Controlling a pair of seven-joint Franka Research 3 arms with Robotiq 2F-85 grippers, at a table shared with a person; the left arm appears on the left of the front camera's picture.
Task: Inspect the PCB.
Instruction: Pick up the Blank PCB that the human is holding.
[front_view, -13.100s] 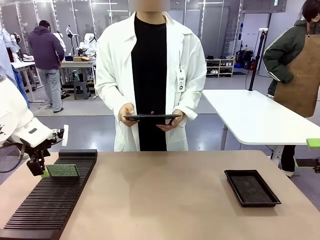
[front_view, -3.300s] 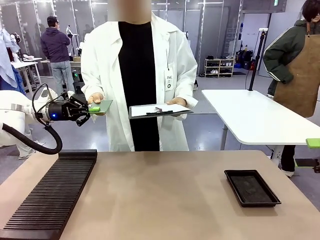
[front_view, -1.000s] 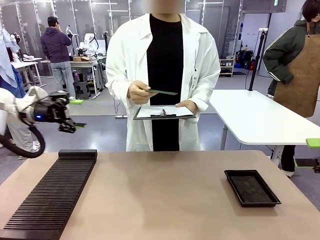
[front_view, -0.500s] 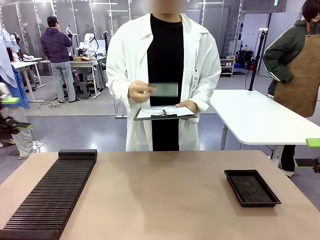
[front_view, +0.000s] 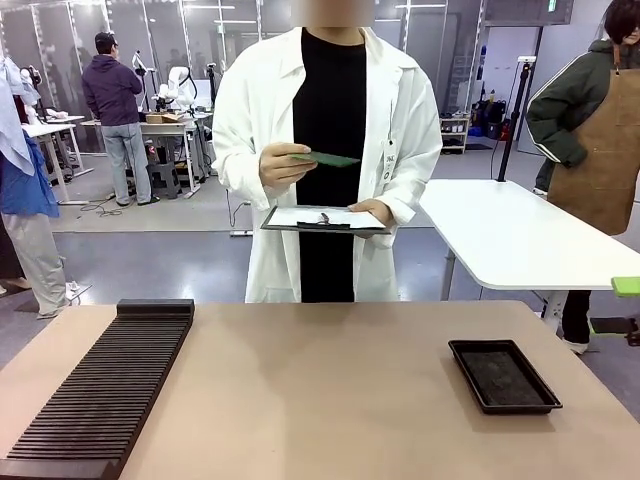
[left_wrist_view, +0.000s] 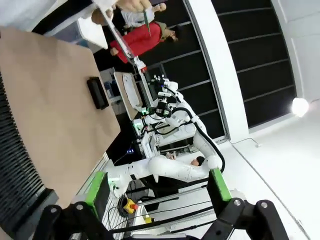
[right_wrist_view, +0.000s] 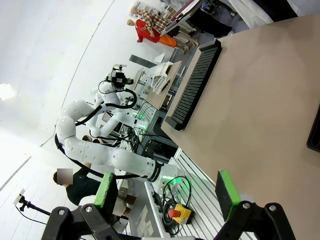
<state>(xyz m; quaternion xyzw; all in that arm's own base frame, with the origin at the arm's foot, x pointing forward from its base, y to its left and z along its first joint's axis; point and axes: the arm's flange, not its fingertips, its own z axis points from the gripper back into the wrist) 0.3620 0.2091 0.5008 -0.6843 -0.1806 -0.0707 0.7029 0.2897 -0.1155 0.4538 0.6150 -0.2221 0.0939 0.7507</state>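
Note:
The PCB (front_view: 326, 158) is a thin green board in one hand (front_view: 283, 163) of the person in the white coat, held nearly flat at chest height across the table. In the left wrist view the PCB (left_wrist_view: 146, 19) shows edge-on near the top of the picture. The person's other hand holds a clipboard (front_view: 325, 219) just below it. My left gripper (left_wrist_view: 158, 186) is open with nothing between its green pads, pulled back off the table's left side. My right gripper (right_wrist_view: 165, 195) is also open and empty, standing off the table's right side.
A long black slotted rack (front_view: 100, 390) lies along the left of the tan table (front_view: 320, 400). A shallow black tray (front_view: 503, 375) sits at the right. Beyond the table a white table (front_view: 510, 235) and other people stand.
My left arm has drawn back to the left and out of the front view. The person turned the PCB up to face the camera, then laid it nearly flat again, and raised the clipboard slightly.

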